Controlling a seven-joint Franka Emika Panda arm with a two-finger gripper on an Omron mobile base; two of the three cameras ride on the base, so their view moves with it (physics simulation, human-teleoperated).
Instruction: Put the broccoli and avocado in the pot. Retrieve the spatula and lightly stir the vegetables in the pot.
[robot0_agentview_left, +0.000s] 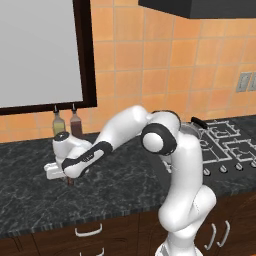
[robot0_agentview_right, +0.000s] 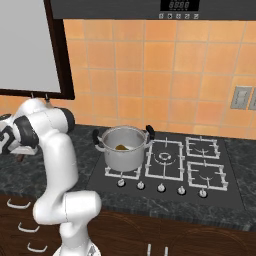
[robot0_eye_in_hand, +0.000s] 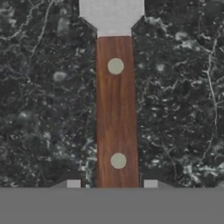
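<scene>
The spatula (robot0_eye_in_hand: 116, 113) lies flat on the dark stone counter (robot0_eye_in_hand: 39, 109), its red-brown handle running up to the pale head (robot0_eye_in_hand: 111, 17). My gripper (robot0_eye_in_hand: 112, 183) is down over the lower end of the handle, with one fingertip (robot0_eye_in_hand: 73, 183) on each side, not yet closed against it. In the left base view the gripper (robot0_agentview_left: 69, 179) is low on the counter, left of the arm. The steel pot (robot0_agentview_right: 124, 150) stands on the stove's left burner with the orange-brown avocado (robot0_agentview_right: 121, 147) inside. The broccoli is hidden.
Two bottles (robot0_agentview_left: 58, 122) (robot0_agentview_left: 75, 122) stand against the wall just behind the hand. The stove (robot0_agentview_right: 200, 165) with its grates and knobs is to the right. A dark-framed window (robot0_agentview_left: 40, 50) is above the counter, and drawers (robot0_agentview_left: 89, 231) are below its front edge.
</scene>
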